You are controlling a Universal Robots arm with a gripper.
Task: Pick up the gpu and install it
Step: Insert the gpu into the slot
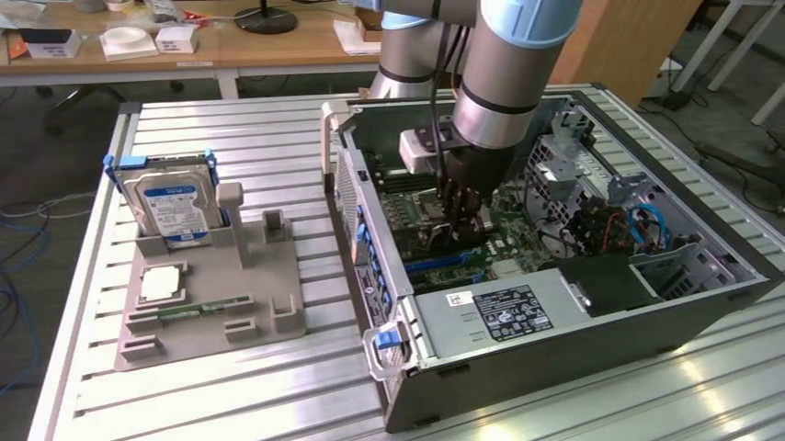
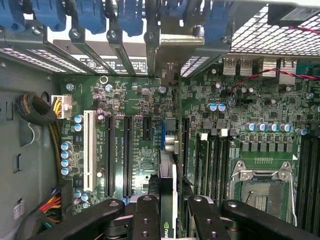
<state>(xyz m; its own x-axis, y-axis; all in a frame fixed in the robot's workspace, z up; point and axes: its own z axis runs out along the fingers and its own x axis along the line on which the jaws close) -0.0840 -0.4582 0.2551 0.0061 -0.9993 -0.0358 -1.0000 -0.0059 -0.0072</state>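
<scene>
While a silver, blue-labelled hard drive (image 1: 172, 204) stands in the grey tray (image 1: 278, 308) at the exterior view's left, we see the black gripper (image 1: 460, 209) inside the open dark computer case (image 1: 589, 335), clamped on the thin dark gpu card (image 2: 168, 187), edge-on between its fingers (image 2: 146, 220) over the green motherboard (image 2: 136, 97).

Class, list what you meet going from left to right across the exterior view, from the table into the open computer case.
hard drive → small post of the grey holder → gripper, closed on the gpu → blue cables
</scene>
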